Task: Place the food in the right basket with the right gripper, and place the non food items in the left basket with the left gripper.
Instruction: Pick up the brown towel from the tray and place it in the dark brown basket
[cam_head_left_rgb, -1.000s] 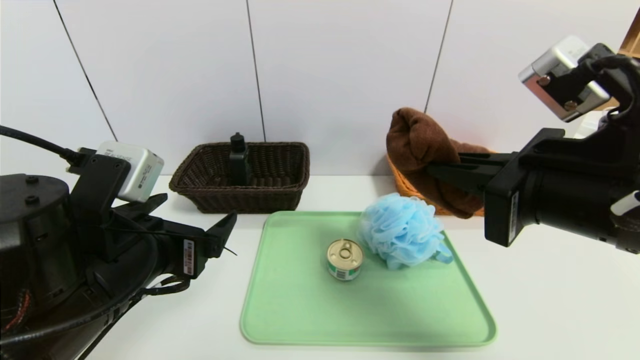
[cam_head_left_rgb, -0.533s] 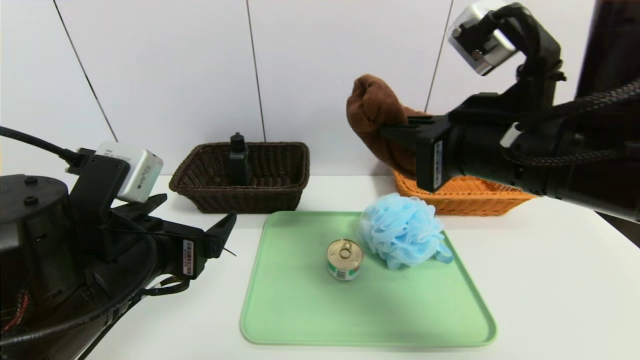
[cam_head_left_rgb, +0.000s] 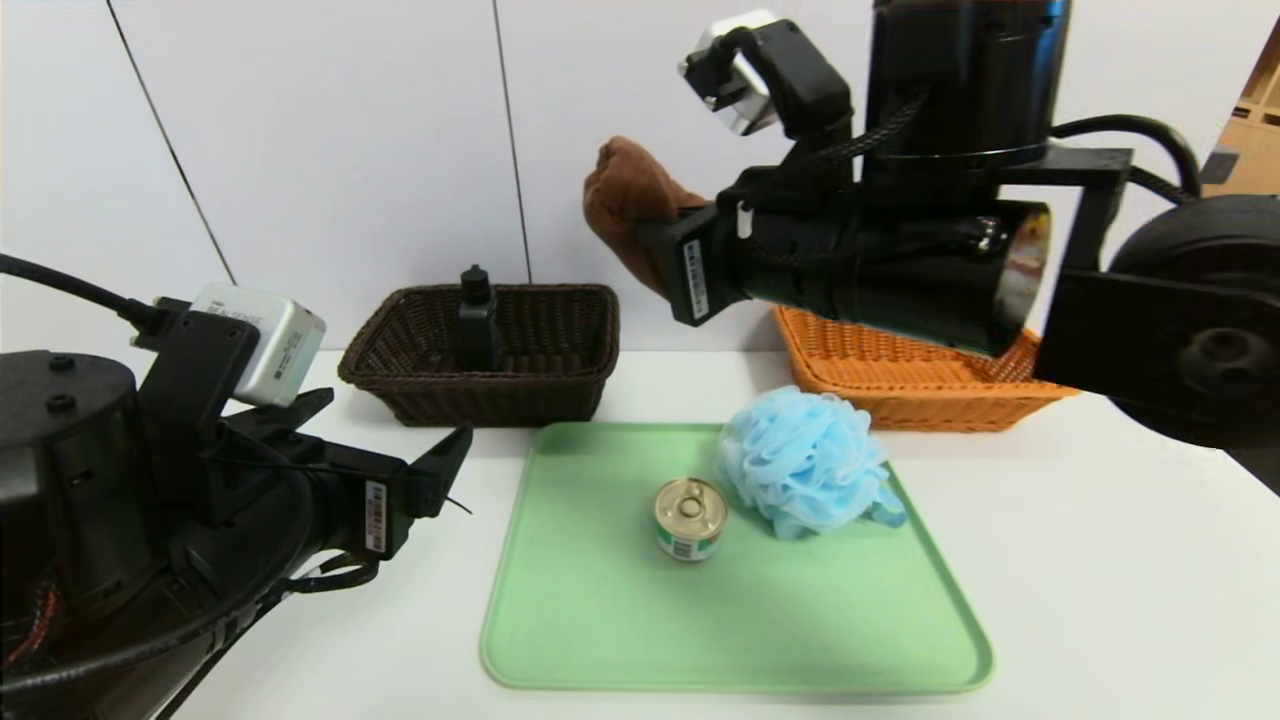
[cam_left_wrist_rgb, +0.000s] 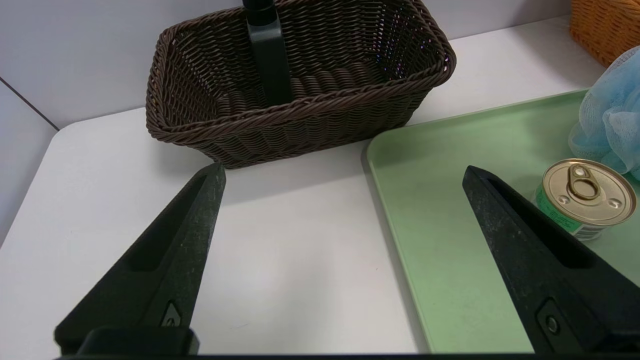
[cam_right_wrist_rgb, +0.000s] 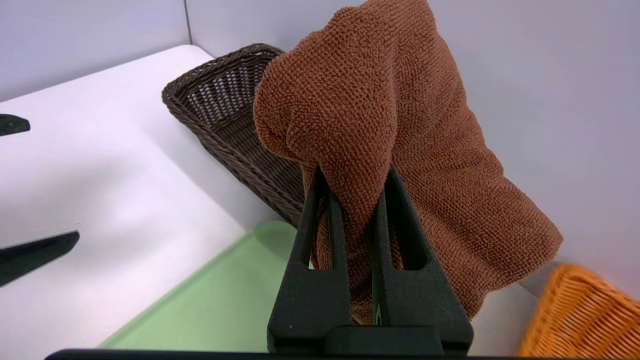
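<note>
White table (cam_head_left_rgb: 1110, 520): held green tray (cam_head_left_rgb: 800, 620) at the front | dark brown wicker basket (cam_head_left_rgb: 500, 400) stood behind the tray's left part, near the wall | orange wicker basket (cam_head_left_rgb: 900, 405) stood behind the tray's right part, apart from the brown one

The bottle (cam_head_left_rgb: 478, 325) stood in the left basket (cam_head_left_rgb: 490, 398). Near the tray's (cam_head_left_rgb: 735, 640) far right corner lay the pouf (cam_head_left_rgb: 803, 462), right of the can (cam_head_left_rgb: 690, 518).
</note>
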